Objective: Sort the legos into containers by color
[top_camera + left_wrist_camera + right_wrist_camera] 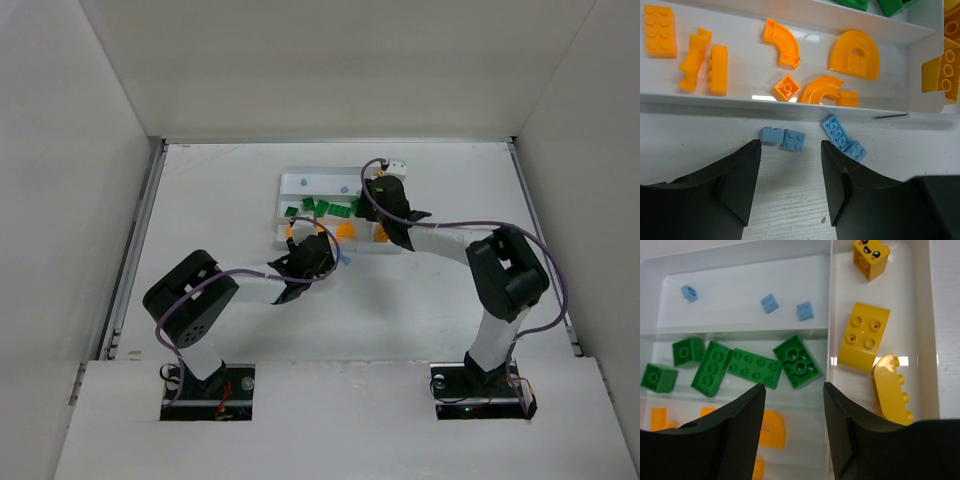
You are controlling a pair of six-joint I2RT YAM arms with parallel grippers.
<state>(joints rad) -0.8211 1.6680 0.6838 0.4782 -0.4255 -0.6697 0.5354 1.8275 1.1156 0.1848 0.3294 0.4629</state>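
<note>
tray (pixel 830 305) sits on the table (pixel 695 135) ahead of both arms, with three long slots and one crosswise end slot. far slot: three light blue legos (pixel 770 303), well apart from one another. middle slot: five green legos (pixel 754 368), lying flat. near slot: orange legos (pixel 852 55), among them curved pieces, an arch and a flat plate. end slot: at least four yellow legos (pixel 863 337), one bearing a printed face.

unsorted items: four light blue bricks (pixel 792 139) lie on the table just outside the tray's near wall, in two pairs; whether the right-hand pair touches the wall cannot be told.

left gripper (pixel 790 156) is low over the table beside these bricks, jaws apart, nothing held; one pair lies just ahead of the gap. right gripper (pixel 793 392) hangs above the green and orange slots, jaws apart, empty.
</note>
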